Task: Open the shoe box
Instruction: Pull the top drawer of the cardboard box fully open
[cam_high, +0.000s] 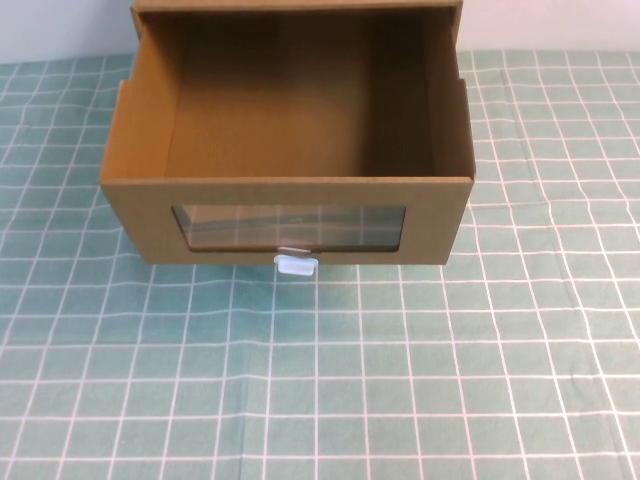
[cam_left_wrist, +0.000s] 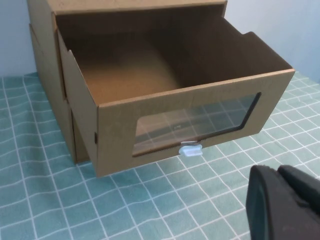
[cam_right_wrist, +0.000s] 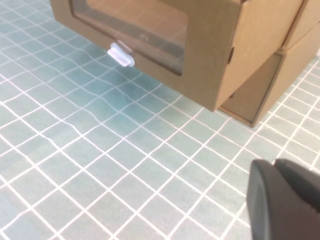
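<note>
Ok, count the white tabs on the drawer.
1. The tab is at the bottom middle of the drawer front, below the window. Left pincer and right pincer hang clear of it, in front of the drawer.

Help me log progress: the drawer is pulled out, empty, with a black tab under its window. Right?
No: the tab is white, not black, as the high view shows. The drawer is pulled out, empty, tab under its window. The left gripper and right gripper sit back from it, over the mat.

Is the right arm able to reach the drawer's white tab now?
Probably yes: only cloth lies between the shut right gripper and the tab; left gripper hangs clear of the drawer front.
</note>
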